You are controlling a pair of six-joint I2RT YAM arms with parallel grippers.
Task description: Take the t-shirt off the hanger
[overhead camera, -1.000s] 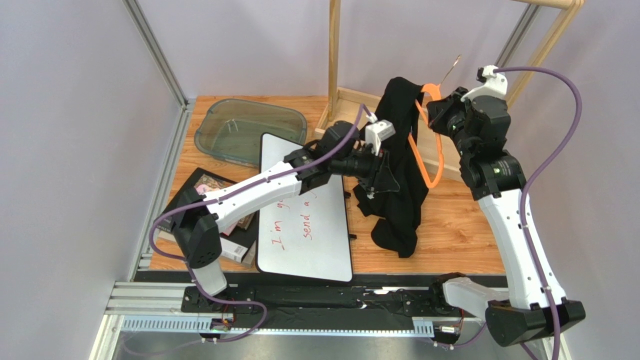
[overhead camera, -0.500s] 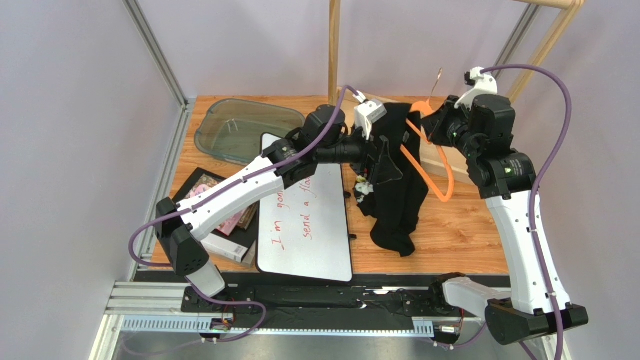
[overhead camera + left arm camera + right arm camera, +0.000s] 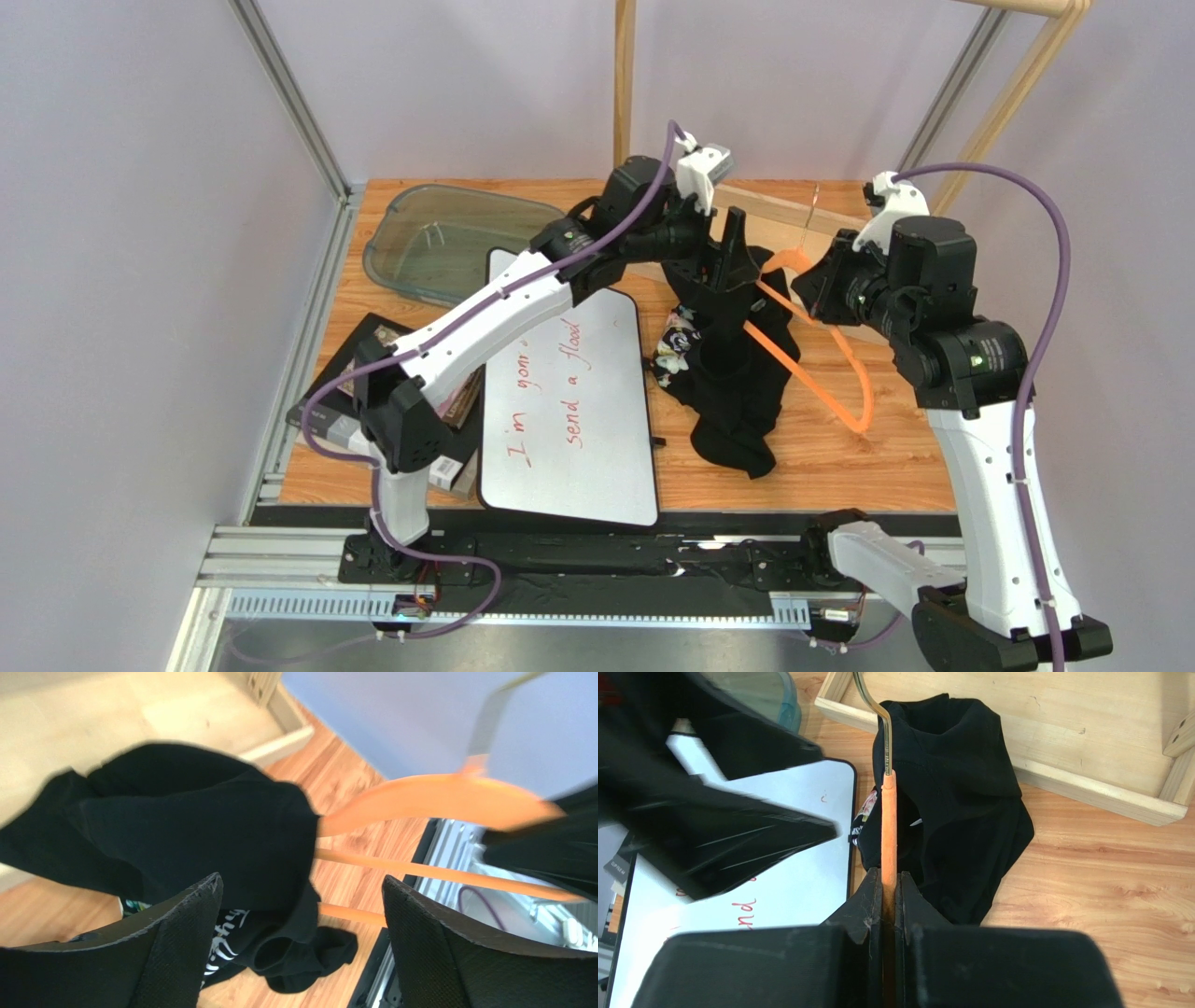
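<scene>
Surveying table [image 3: 828,476] first: found whiteboard [image 3: 575,406] filling the near-middle, glass dish [image 3: 463,238] by the far-left corner, and wooden rack base [image 3: 1074,714] along the far edge toward the right. Noted t-shirt [image 3: 730,378] still hanging from the hanger's left end just right of the whiteboard, with upper folds reaching the rack base's near rail and a patch of print showing on the whiteboard side. Noted hanger [image 3: 421,801] held tilted, long axis running from far-middle toward the near-right, lying right of the shirt; cannot tell whether its low end touches the wood. Saw the orange bars pass behind black cloth at the left end, so judged one shoulder not yet free of the shirt. Recorded right gripper [image 3: 889,882] clamped tight on the hanger's neck, just below metal hook [image 3: 886,749]. Recorded left gripper [image 3: 302,882] spread wide, gripping nothing, poised over the shirt with cloth directly beneath. Judged left gripper the nearer to the shirt, which lies below it and a little toward the near edge. Judged open room mostly rightward, with bare wood toward the right edge for drawing the hanger away. Expect the rack base to block the far side and the whiteboard to crowd the left.
</scene>
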